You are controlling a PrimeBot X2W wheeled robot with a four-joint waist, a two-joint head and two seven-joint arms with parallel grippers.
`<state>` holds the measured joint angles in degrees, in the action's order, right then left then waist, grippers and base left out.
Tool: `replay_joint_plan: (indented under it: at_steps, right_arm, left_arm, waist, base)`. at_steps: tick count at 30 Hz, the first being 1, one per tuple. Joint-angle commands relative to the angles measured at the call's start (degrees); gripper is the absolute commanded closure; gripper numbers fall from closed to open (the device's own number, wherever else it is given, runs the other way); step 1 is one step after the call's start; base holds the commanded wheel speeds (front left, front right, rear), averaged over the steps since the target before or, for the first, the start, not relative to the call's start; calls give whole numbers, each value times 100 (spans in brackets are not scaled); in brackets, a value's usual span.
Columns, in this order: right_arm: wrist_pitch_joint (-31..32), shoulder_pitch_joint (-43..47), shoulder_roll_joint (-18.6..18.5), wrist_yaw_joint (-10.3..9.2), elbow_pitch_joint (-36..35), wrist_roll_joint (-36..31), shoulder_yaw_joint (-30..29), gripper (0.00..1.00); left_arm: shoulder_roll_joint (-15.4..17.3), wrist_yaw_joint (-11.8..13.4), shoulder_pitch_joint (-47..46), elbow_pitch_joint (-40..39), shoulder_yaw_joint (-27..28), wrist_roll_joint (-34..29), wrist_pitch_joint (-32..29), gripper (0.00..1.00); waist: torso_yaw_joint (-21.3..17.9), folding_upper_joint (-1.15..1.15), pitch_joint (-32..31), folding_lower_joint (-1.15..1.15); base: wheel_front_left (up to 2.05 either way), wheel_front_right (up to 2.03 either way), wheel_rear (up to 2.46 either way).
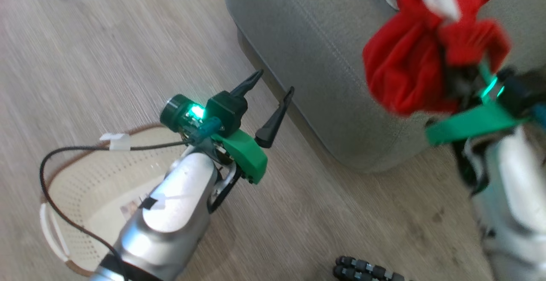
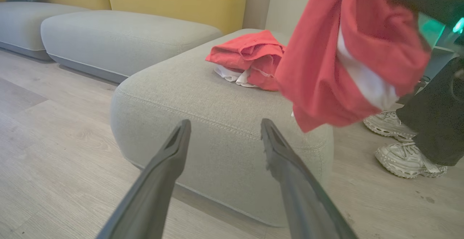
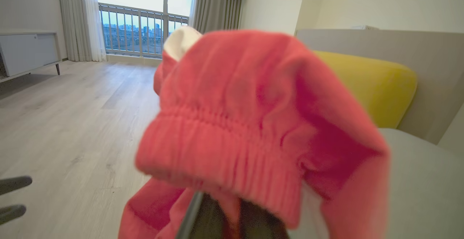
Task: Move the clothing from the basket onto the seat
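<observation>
Left gripper (image 1: pixel 275 81) empty, fingers spread apart, hovering over the wood floor (image 1: pixel 106 59) just near-left of the seat (image 1: pixel 307 50) corner. Right gripper (image 3: pixel 223 219) raised on the right over the seat's near edge, clamped on a bunched red garment (image 1: pixel 405 68) with a white part; the cloth drapes over the fingers and hides the tips. Second red garment (image 2: pixel 250 57) with white trim lies crumpled on the seat top, far side. Basket (image 1: pixel 85 178) on the floor at near left, under the left forearm. A person's sneakers (image 2: pixel 406 155) on the floor right of the seat.
</observation>
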<state>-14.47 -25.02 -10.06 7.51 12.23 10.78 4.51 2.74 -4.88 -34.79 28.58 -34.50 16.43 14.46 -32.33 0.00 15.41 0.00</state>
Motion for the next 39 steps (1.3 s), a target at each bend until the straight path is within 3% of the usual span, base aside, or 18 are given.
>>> replay_joint_plan:
  at_steps: [1, 8, 17, 24, 31, 39]
  right_arm:
    - [-52, -384, -120, -2, -258, -41, 5, 100]
    - [-52, -1517, -586, -2, 29, -154, -423, 100]
    - [20, -3320, -1154, -2, 882, -301, -854, 100]
    - [299, -4514, -1698, -2, 1581, -562, -1386, 100]
    - [749, -5053, -2057, -2, 1804, -879, -2287, 100]
    - [1277, -4963, -2238, -2, 2189, -1169, -3929, 100]
  left_arm:
    - [97, -11, -315, -148, 158, -53, 53, 0]
    - [291, -68, -423, -76, 88, -168, 53, 0]
    - [657, -48, -561, -348, 57, -277, -167, 0]
    - [1001, -60, -569, -762, -4, -355, -486, 0]
    - [1256, -76, -589, -1130, -41, -391, -679, 0]
    - [1446, -66, -552, -1410, -56, -369, -757, 0]
  waist:
    - [-22, 0, 197, 0]
    - [-45, 0, 748, 0]
    - [-23, 0, 1519, 0]
    - [214, 0, 2176, 0]
    - [527, 0, 2674, 0]
    - [975, 0, 3157, 0]
  base:
    - [0, 0, 0]
    - [0, 0, 0]
    - [0, 0, 0]
    - [0, 0, 0]
    - [0, 0, 0]
    - [0, 0, 0]
